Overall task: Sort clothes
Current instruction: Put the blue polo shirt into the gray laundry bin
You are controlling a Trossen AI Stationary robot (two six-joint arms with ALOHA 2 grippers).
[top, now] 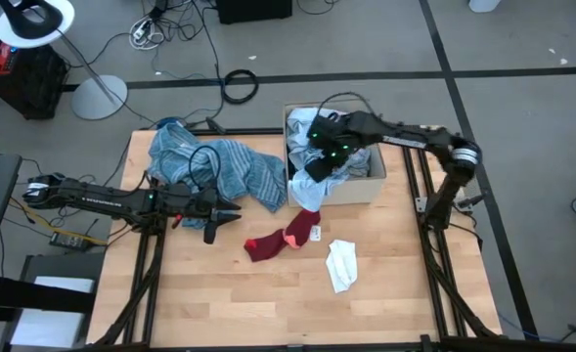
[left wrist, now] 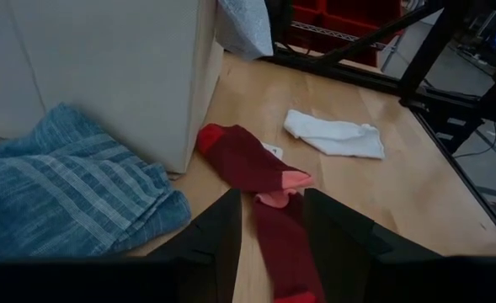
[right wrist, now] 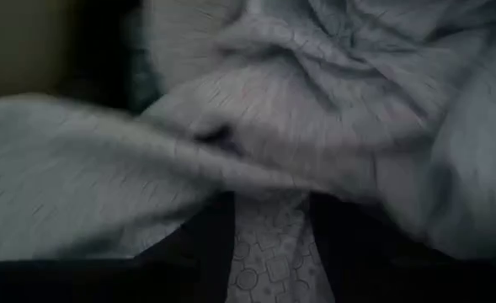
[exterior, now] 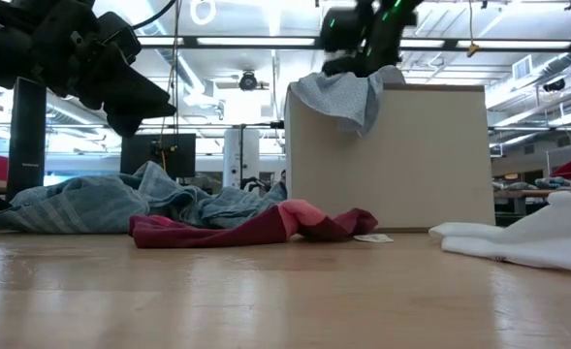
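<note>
My left gripper (top: pixel 221 219) is open and empty, held above the table left of the red and pink piece (top: pixel 286 238), which lies flat and shows between its fingers in the left wrist view (left wrist: pixel 269 181). A small white piece (top: pixel 342 264) lies flat near the front. The blue striped cloth (top: pixel 224 168) lies in a heap at the far left, against the box. My right gripper (top: pixel 323 156) is open, low over the clothes in the beige cardboard box (top: pixel 366 186). A white-grey patterned cloth (right wrist: pixel 269 252) fills the gap between its fingers and drapes over the box's rim (exterior: pixel 348 97). My right gripper points down into the clothes in the box. Its fingers (right wrist: pixel 205 248) stand on either side of a flat stretch of the patterned cloth (right wrist: pixel 269 261). I cannot tell whether they touch it. The cloth lies on the other clothes, one end hanging over the box's rim.
The box stands at the table's back edge. The arms' frames (top: pixel 434 210) rise at both table sides. A small white tag (top: pixel 315 234) lies beside the red piece. Bare wood shows along the front (top: pixel 219 293).
</note>
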